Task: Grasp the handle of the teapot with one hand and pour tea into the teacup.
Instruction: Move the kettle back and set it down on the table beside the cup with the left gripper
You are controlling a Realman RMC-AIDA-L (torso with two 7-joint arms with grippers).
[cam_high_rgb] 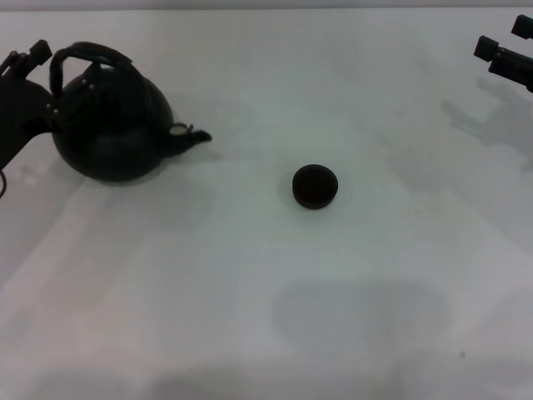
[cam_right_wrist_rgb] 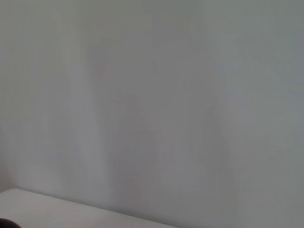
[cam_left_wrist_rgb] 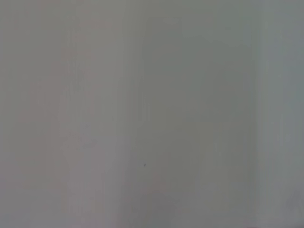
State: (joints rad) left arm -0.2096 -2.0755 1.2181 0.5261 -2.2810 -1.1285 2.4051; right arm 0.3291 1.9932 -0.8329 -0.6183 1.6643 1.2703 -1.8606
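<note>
Setting: a bare test station or lab. A plain white worktop (cam_high_rgb: pixel 275 333) fills the head view; both wrist views show mostly blank pale wall, the right one also a strip of worktop and a dark object at its bottom edge. No household furnishings appear.

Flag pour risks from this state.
1. Teacup is tiny beside the teapot and stands well clear of its spout, so the stream may miss.
2. Left tool sits by the handle; grasp not closed, so the pot could swing.
3. Right tool is far off, unable to steady anything.
</note>
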